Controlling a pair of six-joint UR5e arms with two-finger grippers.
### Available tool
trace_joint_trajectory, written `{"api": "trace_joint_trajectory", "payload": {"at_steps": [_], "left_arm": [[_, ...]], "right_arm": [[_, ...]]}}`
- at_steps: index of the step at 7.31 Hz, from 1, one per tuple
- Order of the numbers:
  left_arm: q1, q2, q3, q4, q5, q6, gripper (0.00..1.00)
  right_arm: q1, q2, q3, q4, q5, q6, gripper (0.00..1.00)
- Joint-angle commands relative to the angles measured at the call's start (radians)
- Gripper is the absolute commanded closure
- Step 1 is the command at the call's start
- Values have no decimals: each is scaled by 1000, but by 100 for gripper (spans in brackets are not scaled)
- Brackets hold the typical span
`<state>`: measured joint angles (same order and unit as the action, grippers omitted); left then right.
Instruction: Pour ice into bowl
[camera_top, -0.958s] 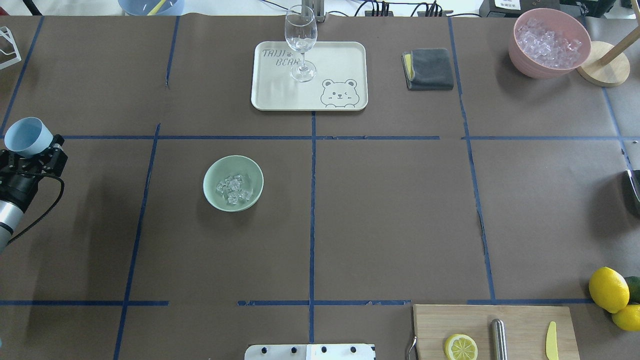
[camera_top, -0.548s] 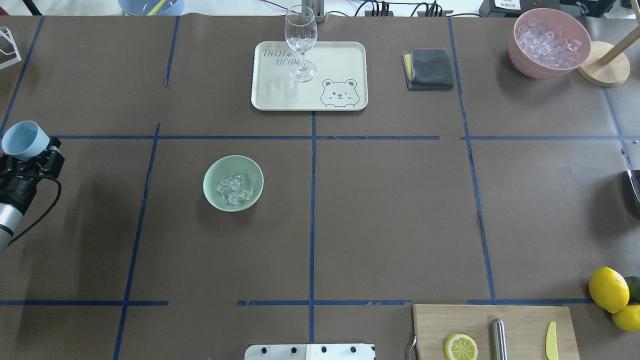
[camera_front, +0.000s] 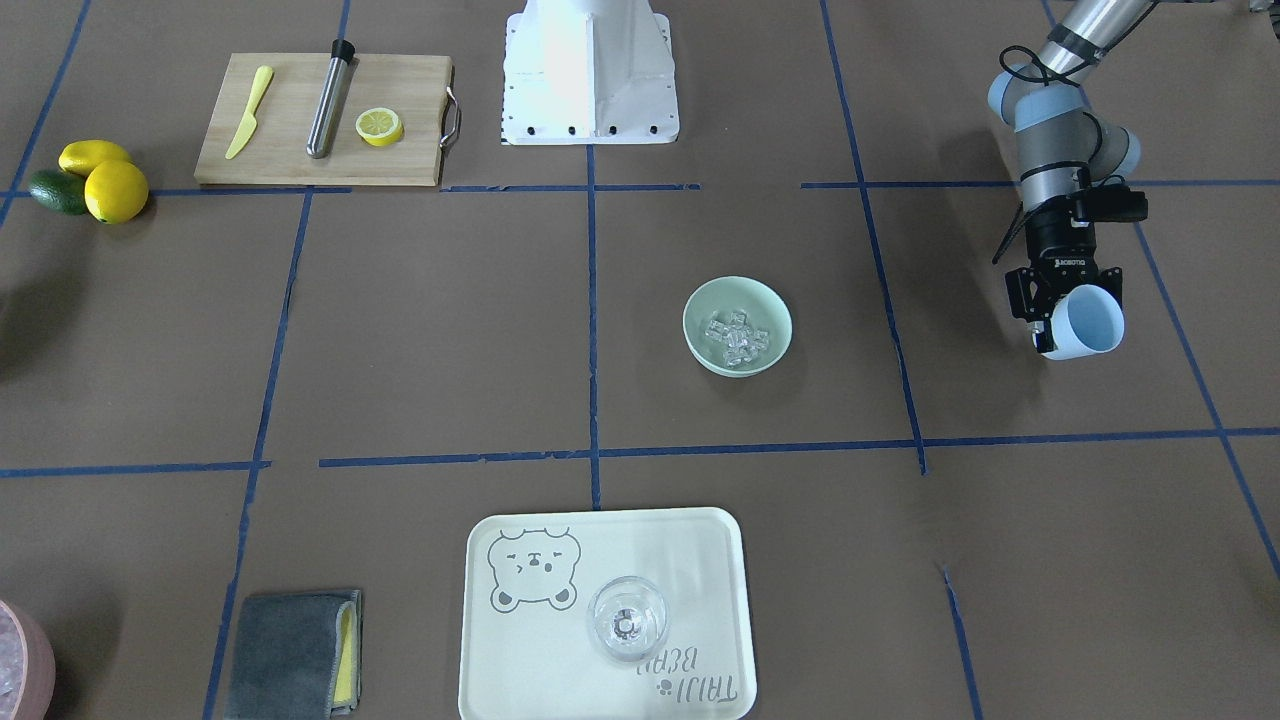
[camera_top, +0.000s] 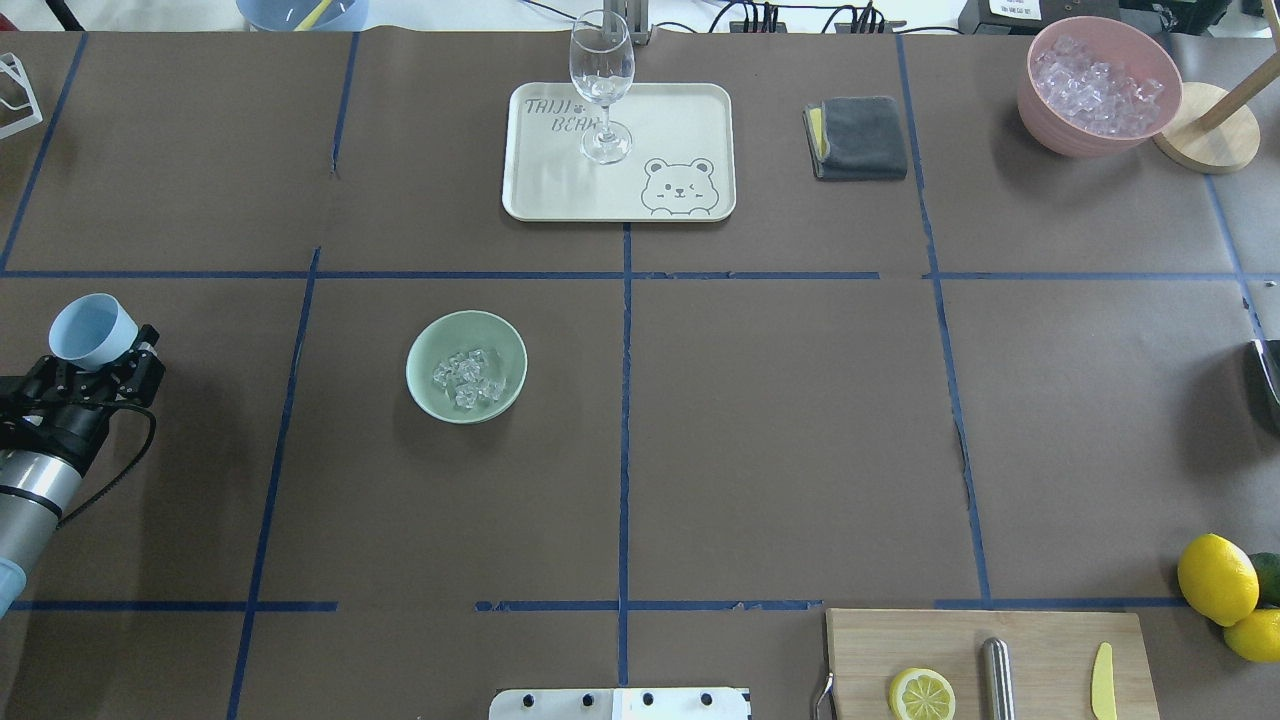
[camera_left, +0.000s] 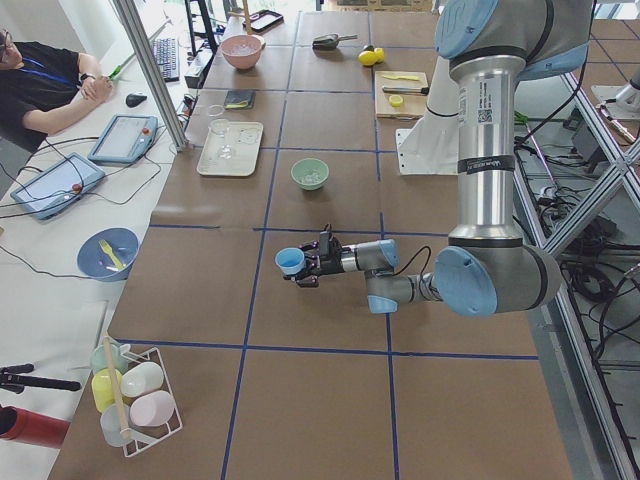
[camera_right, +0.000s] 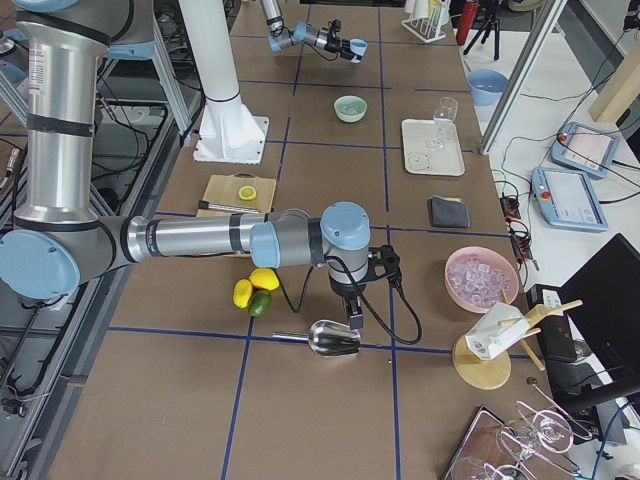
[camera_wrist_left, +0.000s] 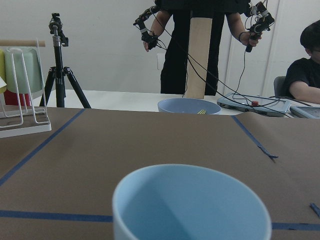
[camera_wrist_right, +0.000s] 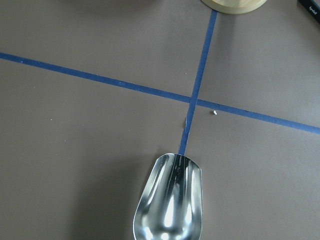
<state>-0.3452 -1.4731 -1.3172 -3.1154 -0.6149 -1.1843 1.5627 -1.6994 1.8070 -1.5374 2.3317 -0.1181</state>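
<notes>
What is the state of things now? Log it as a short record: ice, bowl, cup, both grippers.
ice: small clear cubes lying in the bowl
bowl: mint green, upright, apart from both arms
blue cup: held by the left gripper, no ice visible inside
left gripper: shut on the blue cup, off to the bowl's side
right gripper: just above a metal scoop; open or shut cannot be told

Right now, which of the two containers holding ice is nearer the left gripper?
The mint-green bowl, holding only a few cubes, on the left gripper's side. The pink container, heaped full, sits at the far opposite corner.
</notes>
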Motion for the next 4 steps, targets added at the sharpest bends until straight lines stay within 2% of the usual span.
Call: {"api": "trace_joint_trajectory", "payload": {"at_steps": [1, 3, 4], "left_arm": [[20, -1, 9, 1, 4, -9, 37], [22, -1, 10, 3, 6, -9, 2], [23, -1, 9, 1, 4, -9, 1]], "right_arm": [[0, 0, 0, 0, 0, -2, 0], [0, 0, 0, -1, 0, 0, 0], [0, 0, 0, -1, 0, 0, 0]]}}
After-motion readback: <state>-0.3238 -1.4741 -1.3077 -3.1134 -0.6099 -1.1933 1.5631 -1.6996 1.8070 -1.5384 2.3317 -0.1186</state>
